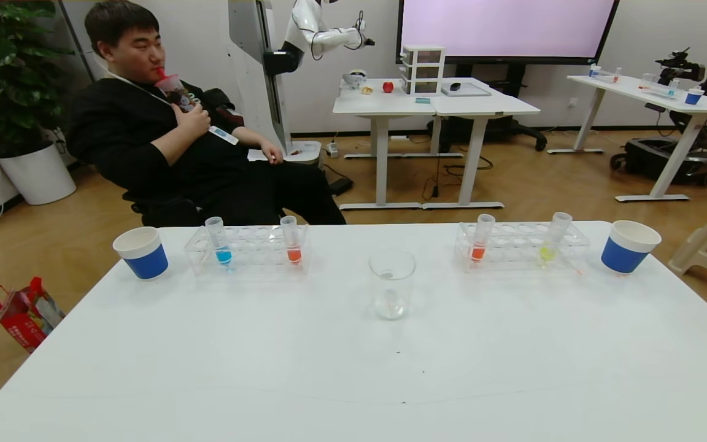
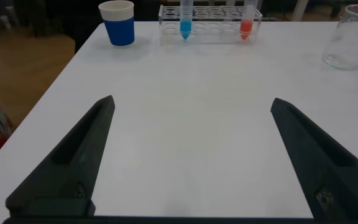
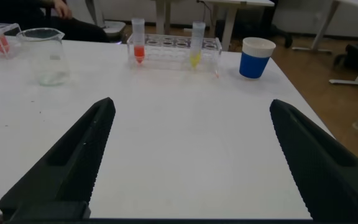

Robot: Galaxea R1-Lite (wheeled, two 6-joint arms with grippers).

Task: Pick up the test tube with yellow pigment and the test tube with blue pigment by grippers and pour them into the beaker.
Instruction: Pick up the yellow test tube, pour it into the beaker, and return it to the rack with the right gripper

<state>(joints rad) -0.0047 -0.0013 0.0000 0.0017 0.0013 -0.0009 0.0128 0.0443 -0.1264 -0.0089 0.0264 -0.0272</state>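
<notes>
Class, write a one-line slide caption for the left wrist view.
Open left gripper above the white table, facing a rack holding blue and orange-red tubes.

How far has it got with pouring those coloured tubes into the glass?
Nothing is done: the beaker holds no colour. Nothing is in hand: the left gripper and right gripper are open above the table. Still left: lifting and pouring the blue tube, two orange tubes and yellow tube.

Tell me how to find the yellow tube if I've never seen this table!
Look at the white table, then at the clear rack on the robot's right, next to a blue cup. Two tubes stand in it. The yellow tube is nearer that cup, and its neighbour, the orange tube, holds orange-red liquid.
</notes>
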